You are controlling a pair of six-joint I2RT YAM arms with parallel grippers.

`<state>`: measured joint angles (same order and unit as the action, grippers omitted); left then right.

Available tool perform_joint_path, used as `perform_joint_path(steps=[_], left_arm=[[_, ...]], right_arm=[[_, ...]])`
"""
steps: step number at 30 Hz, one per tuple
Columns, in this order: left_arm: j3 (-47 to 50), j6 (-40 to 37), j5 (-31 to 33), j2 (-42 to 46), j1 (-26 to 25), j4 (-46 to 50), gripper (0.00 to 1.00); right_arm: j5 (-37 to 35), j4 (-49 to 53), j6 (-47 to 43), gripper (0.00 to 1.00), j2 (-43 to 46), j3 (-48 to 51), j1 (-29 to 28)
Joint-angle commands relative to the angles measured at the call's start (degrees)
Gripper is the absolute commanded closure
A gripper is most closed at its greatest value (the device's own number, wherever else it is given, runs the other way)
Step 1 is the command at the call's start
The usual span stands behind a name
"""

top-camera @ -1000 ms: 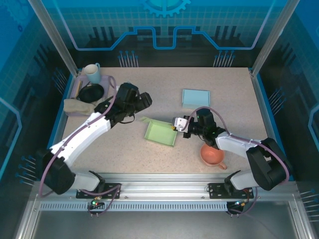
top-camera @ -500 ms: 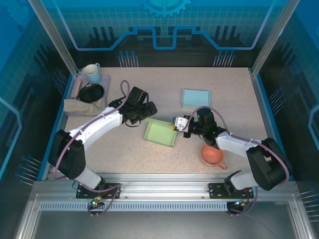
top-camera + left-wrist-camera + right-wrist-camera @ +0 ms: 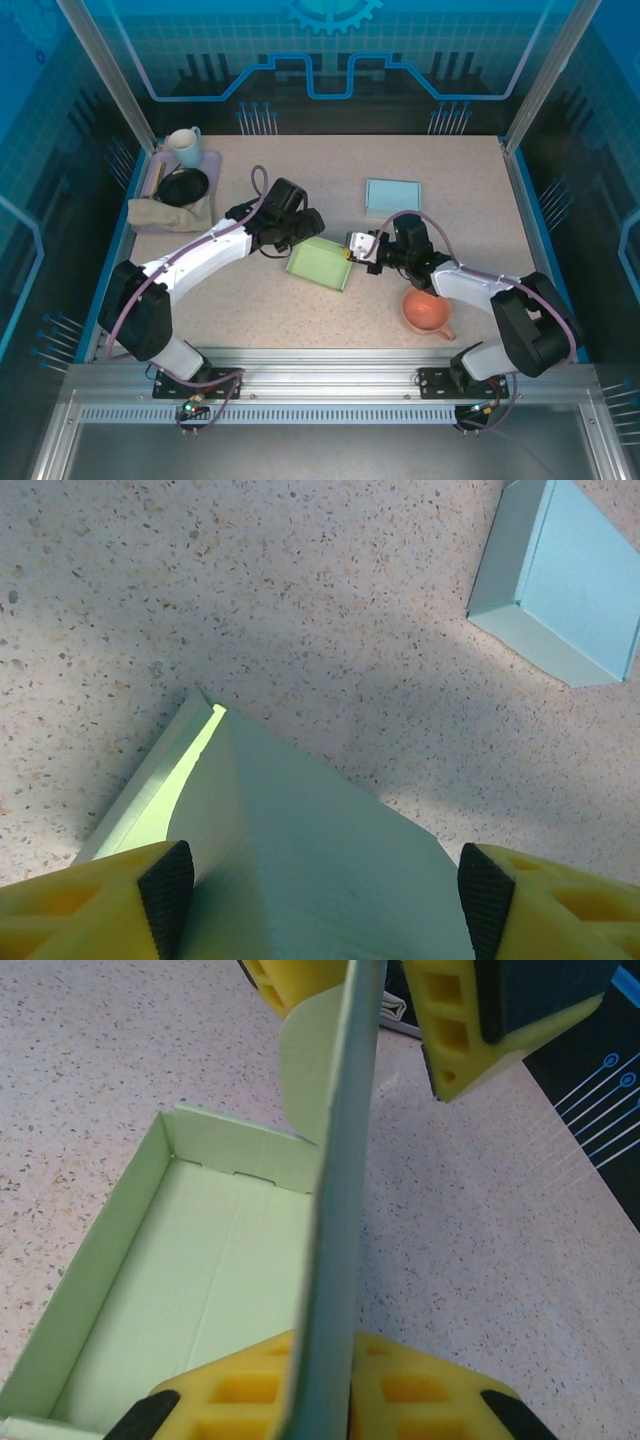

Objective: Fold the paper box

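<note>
The light green paper box (image 3: 318,262) lies mid-table with its lid tilted up over the tray. In the left wrist view the lid (image 3: 320,850) runs between my left gripper's (image 3: 325,905) wide-apart fingers. That left gripper (image 3: 305,232) is open and straddles the lid's far edge. The right wrist view looks into the open tray (image 3: 190,1290). There the lid (image 3: 340,1160) stands on edge, and my right gripper (image 3: 325,1385) is shut on its near end. The right gripper (image 3: 362,250) sits at the box's right side.
A light blue box (image 3: 393,195) (image 3: 560,590) lies behind the green one. An orange cup (image 3: 427,313) stands close under the right arm. At the far left are a mug (image 3: 184,147), a black bowl (image 3: 183,186) and a tan cloth (image 3: 165,213).
My left gripper has moved right onto the box and its jaws have narrowed a little. The lid has tipped a little over the tray. The right gripper has stayed in place.
</note>
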<state>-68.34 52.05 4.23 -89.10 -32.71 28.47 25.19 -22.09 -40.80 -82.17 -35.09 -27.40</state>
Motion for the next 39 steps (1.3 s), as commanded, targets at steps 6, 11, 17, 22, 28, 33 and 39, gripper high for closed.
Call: perform_joint_path(steps=[6,11,17,22,28,33,39], left_arm=[[5.9,0.7,2.2,0.0,-0.9,-1.8,0.38],[8.5,1.6,6.0,-0.2,-0.9,-1.5,0.41],[8.8,3.1,4.4,-0.1,-0.9,-2.9,0.47],[6.3,3.3,4.5,0.1,-0.9,-2.0,0.48],[3.9,1.1,8.1,0.3,-0.8,0.9,0.41],[3.0,-2.8,10.3,0.1,-0.3,2.1,0.27],[1.3,-3.4,10.6,0.1,-0.2,3.2,0.17]], right_arm=[[-2.2,6.3,-3.0,0.63,-1.1,-3.4,-1.5],[-3.2,9.3,-3.1,0.61,0.3,-3.1,-1.6],[-2.8,11.3,-3.1,0.66,-0.7,-3.7,-1.7],[-3.9,11.1,-2.9,0.70,-1.6,-4.4,-1.9],[-4.5,12.0,0.1,0.84,-1.6,-6.3,-2.0],[-3.1,13.2,0.8,0.93,-1.2,-7.0,-1.7],[2.3,12.4,4.1,0.96,0.6,-6.8,0.2]])
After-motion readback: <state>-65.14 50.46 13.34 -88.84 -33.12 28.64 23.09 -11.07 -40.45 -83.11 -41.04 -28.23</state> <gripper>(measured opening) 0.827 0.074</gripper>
